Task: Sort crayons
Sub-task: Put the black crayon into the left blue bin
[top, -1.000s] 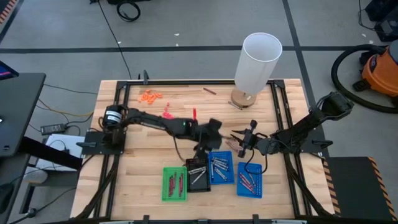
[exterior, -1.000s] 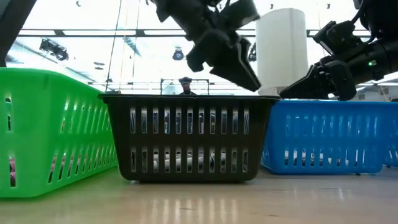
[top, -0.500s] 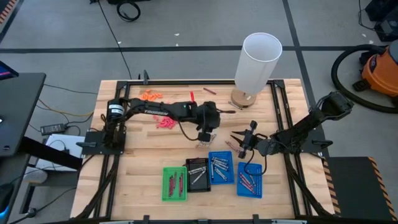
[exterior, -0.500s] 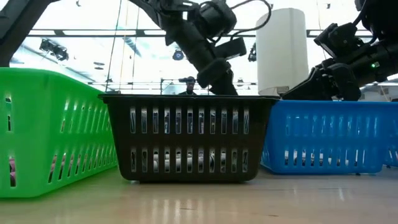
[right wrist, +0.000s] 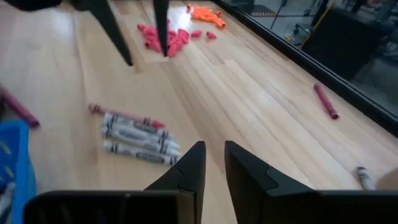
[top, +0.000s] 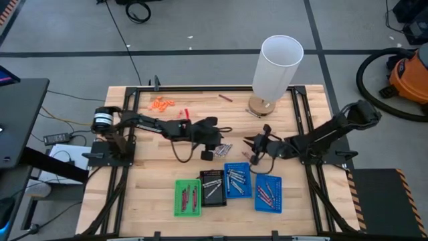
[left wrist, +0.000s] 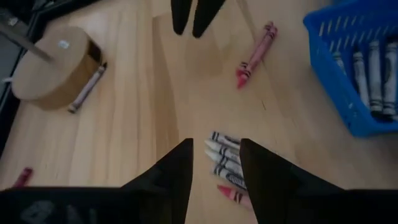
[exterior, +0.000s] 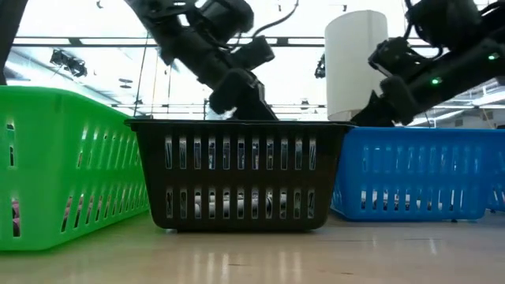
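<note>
A small cluster of silvery grey crayons with a red crayon beside it lies flat on the wooden table, beyond the trays. My left gripper hangs open over this cluster, one finger on either side, slanting down. My right gripper faces the same cluster from the table's right, its fingers a narrow gap apart with nothing between them. Two red crayons lie between the grippers. In the low view the tray rims hide both grippers' fingertips.
Green, black and two blue trays holding crayons stand along the near side. A white cylinder on a wooden base stands at the far right. Orange bits, pink-red bits and a maroon crayon lie farther off.
My left gripper has left its place over the black tray, gone toward the table's far edge and a little left, and sunk slightly over the grey crayons. My right gripper has shifted slightly toward the table's left and rolled a little.
</note>
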`<state>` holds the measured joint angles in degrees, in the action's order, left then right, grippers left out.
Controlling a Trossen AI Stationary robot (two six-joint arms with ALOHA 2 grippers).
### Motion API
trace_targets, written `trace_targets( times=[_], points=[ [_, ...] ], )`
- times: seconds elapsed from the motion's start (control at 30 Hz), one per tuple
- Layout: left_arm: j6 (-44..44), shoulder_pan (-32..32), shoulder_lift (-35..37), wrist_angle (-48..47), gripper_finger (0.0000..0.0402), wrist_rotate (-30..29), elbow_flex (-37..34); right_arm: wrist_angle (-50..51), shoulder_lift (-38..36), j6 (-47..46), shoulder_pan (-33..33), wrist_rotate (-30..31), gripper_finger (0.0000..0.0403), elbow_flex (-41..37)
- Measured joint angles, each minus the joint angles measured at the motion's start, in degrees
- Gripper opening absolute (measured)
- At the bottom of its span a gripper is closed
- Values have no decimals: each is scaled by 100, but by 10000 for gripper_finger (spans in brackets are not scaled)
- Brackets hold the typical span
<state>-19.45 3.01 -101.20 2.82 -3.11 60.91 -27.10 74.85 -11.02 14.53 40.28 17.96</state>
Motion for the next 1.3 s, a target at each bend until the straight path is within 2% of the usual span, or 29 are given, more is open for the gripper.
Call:
trace_targets(
  times=[0.13,0.4,0.67,0.8,1.03,1.3],
  points=[
    [174,0,318,379,142,-2,-521,-198,0,6,-400,-414,67,0],
    [487,2,508,948,142,-22,-1157,-501,2,185,-1036,-741,66,0],
    [882,70,467,1045,142,-26,-1174,-1277,2,511,-1420,-962,66,36],
    [1101,68,466,1015,142,-26,-1174,-904,44,523,-1623,-1121,66,348],
    [1443,65,465,937,142,-28,-1174,-886,434,843,-1764,-1152,66,799],
    [1878,-38,462,853,142,-26,-1174,-890,536,783,-1751,-1426,66,831]
  ],
)
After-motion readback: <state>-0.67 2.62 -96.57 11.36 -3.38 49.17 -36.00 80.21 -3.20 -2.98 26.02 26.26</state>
